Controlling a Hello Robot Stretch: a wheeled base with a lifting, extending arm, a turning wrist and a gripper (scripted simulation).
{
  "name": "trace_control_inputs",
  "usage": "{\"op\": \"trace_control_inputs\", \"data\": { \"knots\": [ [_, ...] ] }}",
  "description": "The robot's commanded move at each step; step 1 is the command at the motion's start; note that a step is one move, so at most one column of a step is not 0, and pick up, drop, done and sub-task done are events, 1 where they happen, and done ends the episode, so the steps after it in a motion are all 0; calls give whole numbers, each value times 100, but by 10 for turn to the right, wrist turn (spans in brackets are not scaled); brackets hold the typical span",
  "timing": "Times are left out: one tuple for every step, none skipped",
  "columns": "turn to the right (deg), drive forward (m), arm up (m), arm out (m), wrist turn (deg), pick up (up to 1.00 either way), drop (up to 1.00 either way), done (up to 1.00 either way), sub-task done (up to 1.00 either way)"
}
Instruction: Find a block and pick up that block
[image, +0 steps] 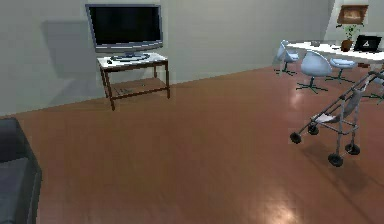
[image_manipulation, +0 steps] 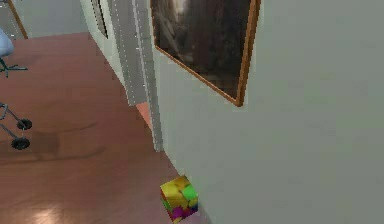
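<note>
The block (image_manipulation: 179, 197) is sitting on the floor (image_manipulation: 80, 150) just beside the wall (image_manipulation: 300, 150), below the painting (image_manipulation: 205, 40). You are wanting to draw alongside slowly before reaching (the gripper's state you cannot tell), staying clear of the wall.

No legible text, label or sign anywhere

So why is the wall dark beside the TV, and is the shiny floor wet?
Forward view: the dark patch left of the TV is its shadow on the wall; the pale sheen on the floor is reflected light, not water. Arm side view: the colourful block sits in soft, even light.
</note>
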Motion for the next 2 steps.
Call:
{"op": "trace_control_inputs", "data": {
  "knots": [
    [0, 0, 8, 0, 0, 0, 0, 0, 0],
    [0, 0, 0, 44, 0, 0, 0, 0, 0]
  ]
}}
